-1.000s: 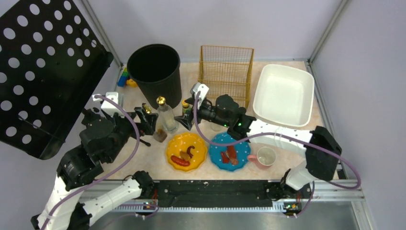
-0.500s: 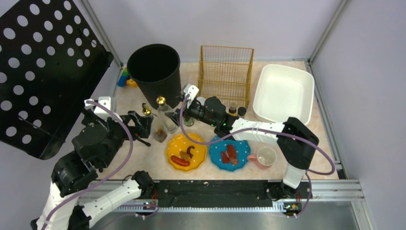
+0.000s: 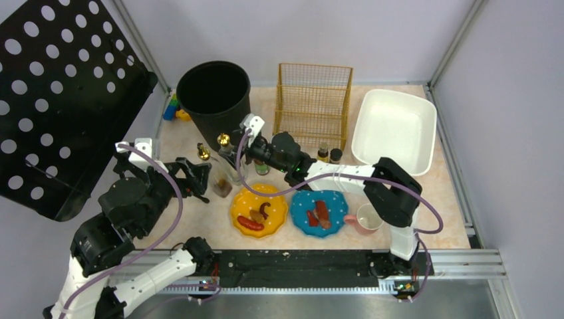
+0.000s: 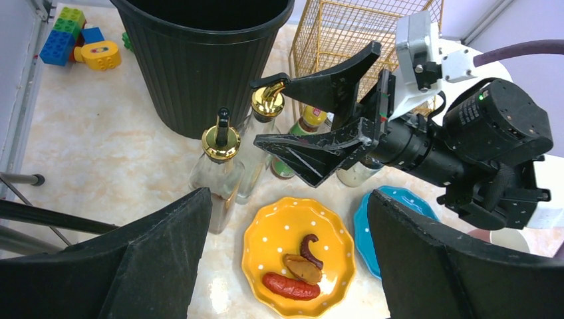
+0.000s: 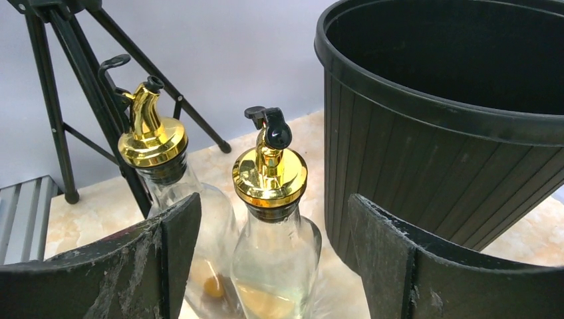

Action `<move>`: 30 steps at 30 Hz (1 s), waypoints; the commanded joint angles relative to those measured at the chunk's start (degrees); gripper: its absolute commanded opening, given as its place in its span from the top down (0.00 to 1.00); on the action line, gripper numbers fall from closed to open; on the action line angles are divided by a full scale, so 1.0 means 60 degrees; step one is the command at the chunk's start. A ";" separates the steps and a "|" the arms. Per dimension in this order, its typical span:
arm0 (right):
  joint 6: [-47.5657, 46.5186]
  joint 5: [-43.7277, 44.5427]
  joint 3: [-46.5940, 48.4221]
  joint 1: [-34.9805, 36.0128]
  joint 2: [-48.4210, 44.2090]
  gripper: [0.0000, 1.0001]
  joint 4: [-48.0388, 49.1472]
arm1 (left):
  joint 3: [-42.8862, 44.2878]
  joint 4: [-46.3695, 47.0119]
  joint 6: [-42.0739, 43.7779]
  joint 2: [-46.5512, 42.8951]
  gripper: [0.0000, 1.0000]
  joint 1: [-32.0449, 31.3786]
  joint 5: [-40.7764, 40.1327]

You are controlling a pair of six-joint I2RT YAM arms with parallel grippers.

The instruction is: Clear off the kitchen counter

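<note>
The kitchen counter is pale beige marbled stone. Two glass oil bottles with gold caps stand in front of a black bin. My right gripper is open and reaches left, its fingers either side of the clear bottle without touching it. The same bottle shows in the left wrist view. The second bottle, with dark liquid at its bottom, stands just to the left of it. My left gripper is open and empty, held above the counter to the left of a yellow plate of sausage pieces.
A blue plate with sausages and a pink mug sit at the front. A green jar and two small jars stand by the wire basket. The white tub is back right; toy bricks are back left.
My right arm has stretched left, from the green jar to the clear oil bottle, which now sits between its open fingers. My left arm has drawn back slightly to the left.
</note>
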 commanded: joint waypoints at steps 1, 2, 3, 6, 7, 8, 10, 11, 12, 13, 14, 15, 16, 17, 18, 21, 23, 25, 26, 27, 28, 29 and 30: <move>-0.0100 -0.0003 0.0664 0.0180 0.0314 0.21 0.0576 | -0.0034 0.0222 0.0124 -0.0183 0.09 0.0010 -0.0119; -0.0109 0.0009 0.0745 0.0197 0.0392 0.21 0.0576 | -0.0018 0.0216 0.0138 -0.0173 0.09 0.0008 -0.0130; -0.0102 0.0014 0.0835 0.0199 0.0482 0.22 0.0561 | -0.0008 0.0217 0.0145 -0.0192 0.09 0.0003 -0.0121; -0.0084 0.0057 0.1027 0.0217 0.0733 0.25 0.0579 | 0.0019 0.0222 0.0183 -0.0185 0.09 0.0010 -0.0105; -0.0054 0.0059 0.1060 0.0222 0.0796 0.26 0.0629 | 0.0027 0.0217 0.0190 -0.0201 0.09 0.0006 -0.0112; -0.0043 0.0059 0.1091 0.0206 0.0828 0.27 0.0654 | 0.0015 0.0221 0.0190 -0.0216 0.09 0.0010 -0.0126; -0.0039 0.0047 0.1186 0.0213 0.0927 0.30 0.0622 | -0.0010 0.0204 0.0218 -0.0251 0.09 0.0006 -0.0166; -0.0026 0.0035 0.1200 0.0214 0.0976 0.32 0.0626 | -0.0015 0.0199 0.0223 -0.0262 0.09 0.0010 -0.0180; 0.0006 0.0038 0.1193 0.0218 0.1019 0.33 0.0657 | -0.0014 0.0185 0.0233 -0.0262 0.09 0.0010 -0.0198; 0.0027 0.0054 0.1182 0.0215 0.1046 0.35 0.0701 | -0.0026 0.0173 0.0247 -0.0271 0.09 0.0010 -0.0206; 0.0044 0.0056 0.1178 0.0205 0.1073 0.37 0.0745 | -0.0019 0.0171 0.0256 -0.0278 0.09 0.0010 -0.0214; 0.0050 0.0060 0.1184 0.0222 0.1106 0.38 0.0809 | -0.0016 0.0167 0.0263 -0.0288 0.09 0.0010 -0.0219; 0.0053 0.0059 0.1165 0.0212 0.1130 0.42 0.0867 | -0.0016 0.0158 0.0264 -0.0305 0.09 0.0010 -0.0229; 0.0071 0.0039 0.1161 0.0210 0.1144 0.45 0.0929 | -0.0014 0.0154 0.0264 -0.0308 0.09 0.0010 -0.0247; 0.0095 0.0023 0.1169 0.0210 0.1164 0.48 0.0988 | -0.0013 0.0165 0.0277 -0.0324 0.09 0.0010 -0.0251; 0.0151 -0.0055 0.1290 0.0214 0.1250 0.55 0.0994 | -0.0026 0.0144 0.0278 -0.0335 0.09 0.0010 -0.0265; 0.0185 -0.0075 0.1423 0.0205 0.1329 0.58 0.0934 | -0.0036 0.0156 0.0278 -0.0334 0.09 0.0008 -0.0266; 0.0193 -0.0066 0.1507 0.0207 0.1412 0.61 0.0944 | -0.0048 0.0157 0.0278 -0.0333 0.09 0.0010 -0.0269; 0.0193 -0.0047 0.1520 0.0219 0.1423 0.64 0.0981 | -0.0047 0.0158 0.0278 -0.0342 0.09 0.0010 -0.0272; 0.0189 -0.0044 0.1515 0.0219 0.1430 0.67 0.1000 | -0.0063 0.0156 0.0278 -0.0356 0.09 0.0010 -0.0272; 0.0187 -0.0055 0.1514 0.0224 0.1434 0.70 0.0997 | -0.0060 0.0158 0.0278 -0.0349 0.09 0.0010 -0.0267; 0.0185 -0.0060 0.1516 0.0221 0.1442 0.73 0.0995 | -0.0069 0.0160 0.0278 -0.0350 0.09 0.0010 -0.0265; 0.0179 -0.0097 0.1514 0.0208 0.1419 0.76 0.0974 | -0.0072 0.0155 0.0280 -0.0348 0.09 0.0010 -0.0279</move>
